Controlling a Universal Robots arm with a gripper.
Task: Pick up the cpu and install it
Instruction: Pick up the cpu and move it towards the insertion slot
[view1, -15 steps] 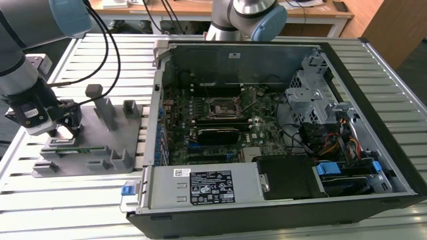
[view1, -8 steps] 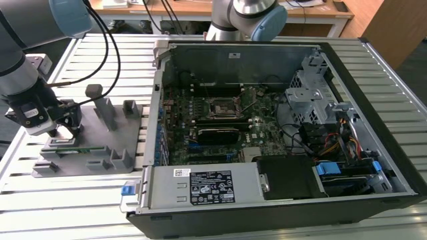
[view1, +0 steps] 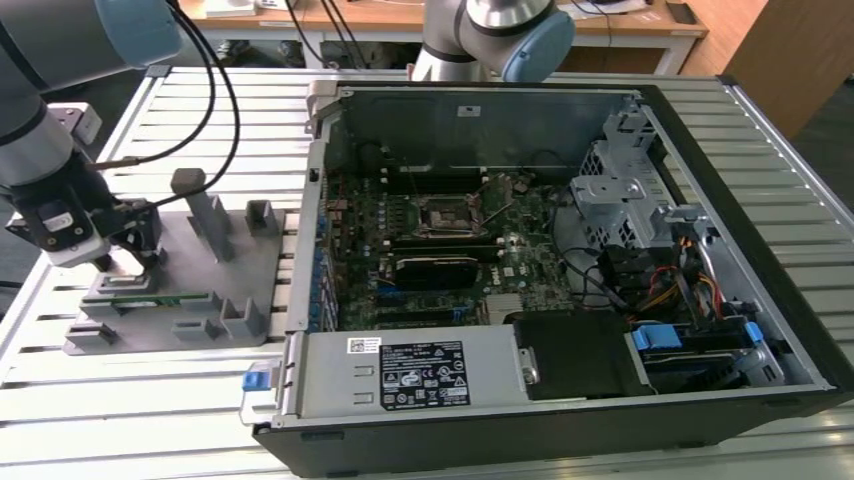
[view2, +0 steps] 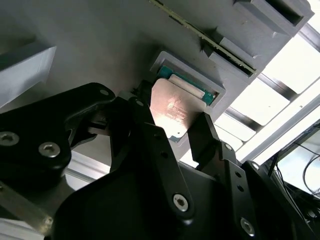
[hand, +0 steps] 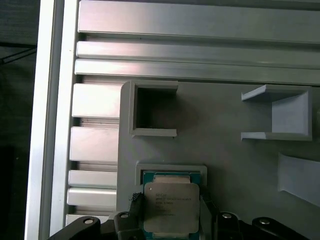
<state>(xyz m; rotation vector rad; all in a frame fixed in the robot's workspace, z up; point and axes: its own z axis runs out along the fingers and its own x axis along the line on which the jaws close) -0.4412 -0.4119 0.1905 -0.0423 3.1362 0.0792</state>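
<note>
The cpu (hand: 170, 207) is a flat square chip with a pale metal top plate (view2: 172, 112). It sits at a shallow grey nest (hand: 171, 169) on the grey fixture plate (view1: 187, 300). My gripper (view1: 134, 262) is down on that plate at the exterior view's left. In both wrist views its black fingers (view2: 145, 130) press against two opposite edges of the cpu, so the gripper (hand: 170, 217) is shut on it. Whether the chip is lifted clear of the nest I cannot tell. The black-framed socket (view1: 445, 215) lies in the motherboard inside the open computer case (view1: 747, 260).
Grey upright holders (view1: 214, 225) stand on the fixture plate, and a thin green circuit strip (view1: 147, 297) lies along its front. An open square pocket (hand: 152, 110) is beyond the nest. The case's metal side wall (view1: 318, 200) rises between fixture and motherboard. Cables hang over the arm (view1: 200, 60).
</note>
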